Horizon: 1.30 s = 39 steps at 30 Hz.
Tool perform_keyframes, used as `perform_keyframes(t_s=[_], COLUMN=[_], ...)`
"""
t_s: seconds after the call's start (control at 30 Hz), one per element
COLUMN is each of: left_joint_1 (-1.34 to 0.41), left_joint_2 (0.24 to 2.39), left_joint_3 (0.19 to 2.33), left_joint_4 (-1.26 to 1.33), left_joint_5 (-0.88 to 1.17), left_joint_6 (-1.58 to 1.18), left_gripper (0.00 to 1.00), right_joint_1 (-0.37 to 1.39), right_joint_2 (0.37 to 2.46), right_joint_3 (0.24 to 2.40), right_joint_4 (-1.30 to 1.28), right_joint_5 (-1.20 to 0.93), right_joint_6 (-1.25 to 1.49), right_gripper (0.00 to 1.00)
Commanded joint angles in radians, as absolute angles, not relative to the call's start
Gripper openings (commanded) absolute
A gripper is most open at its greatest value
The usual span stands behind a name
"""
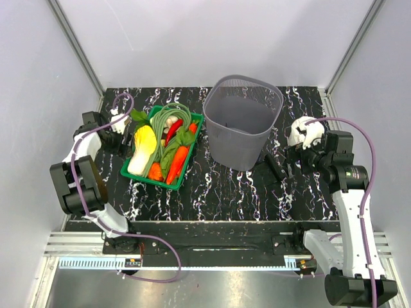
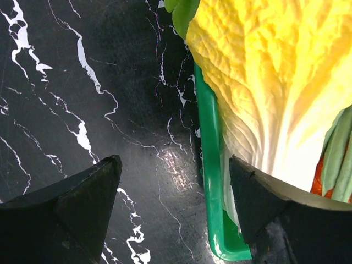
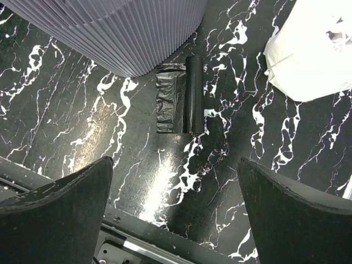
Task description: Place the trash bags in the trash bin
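Your right gripper (image 3: 173, 165) is wide open, empty, and nearer. The trash bags (image 3: 192, 93) lie at its 12 o'clock, long axis 12-to-6, just beside the trash bin (image 3: 110, 33). Your left gripper (image 2: 175, 162) is open too, holding nothing, by the green crate (image 2: 209, 165).

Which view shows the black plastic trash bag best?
Right wrist view: the black plastic trash bag lies partly unrolled beside the grey mesh bin. Top view: small and dark, right of the bin. Left wrist: absent.
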<state>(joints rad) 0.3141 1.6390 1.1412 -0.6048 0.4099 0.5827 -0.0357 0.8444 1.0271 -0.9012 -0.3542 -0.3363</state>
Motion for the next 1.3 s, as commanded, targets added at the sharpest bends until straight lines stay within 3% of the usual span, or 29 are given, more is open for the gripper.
perform_keyframes(t_s=[0.0, 0.13, 0.23, 0.33, 0.43, 0.67, 0.9, 1.27], left_joint_1=[0.298, 0.278, 0.262, 0.261, 0.268, 0.374, 0.466, 0.469], left_joint_2=[1.677, 1.735, 1.787, 1.815, 1.838, 1.873, 1.864, 1.956], left_joint_3=[1.174, 1.190, 1.206, 1.218, 1.238, 1.290, 1.315, 1.460], left_joint_4=[-0.566, -0.551, -0.545, -0.519, -0.512, -0.529, -0.520, -0.546], left_joint_5=[0.423, 0.405, 0.390, 0.380, 0.371, 0.382, 0.394, 0.390], left_joint_6=[0.609, 0.595, 0.580, 0.536, 0.503, 0.474, 0.457, 0.437], left_gripper=[0.82, 0.78, 0.68, 0.43, 0.25, 0.00, 0.00, 0.00], right_joint_1=[-0.038, -0.040, -0.038, -0.038, -0.038, -0.038, -0.038, -0.038], right_joint_2=[0.835, 0.842, 0.848, 0.853, 0.856, 0.856, 0.880, 0.882], right_joint_3=[1.019, 1.006, 1.000, 1.000, 1.002, 1.000, 0.968, 0.901], right_joint_4=[-0.853, -0.836, -0.830, -0.828, -0.827, -0.828, -0.798, -0.770], right_joint_5=[-0.360, -0.353, -0.351, -0.347, -0.344, -0.330, -0.305, -0.247], right_joint_6=[-0.328, -0.318, -0.311, -0.310, -0.308, -0.313, -0.324, -0.379], right_gripper=[1.00, 1.00, 1.00, 1.00, 1.00, 1.00, 1.00, 1.00])
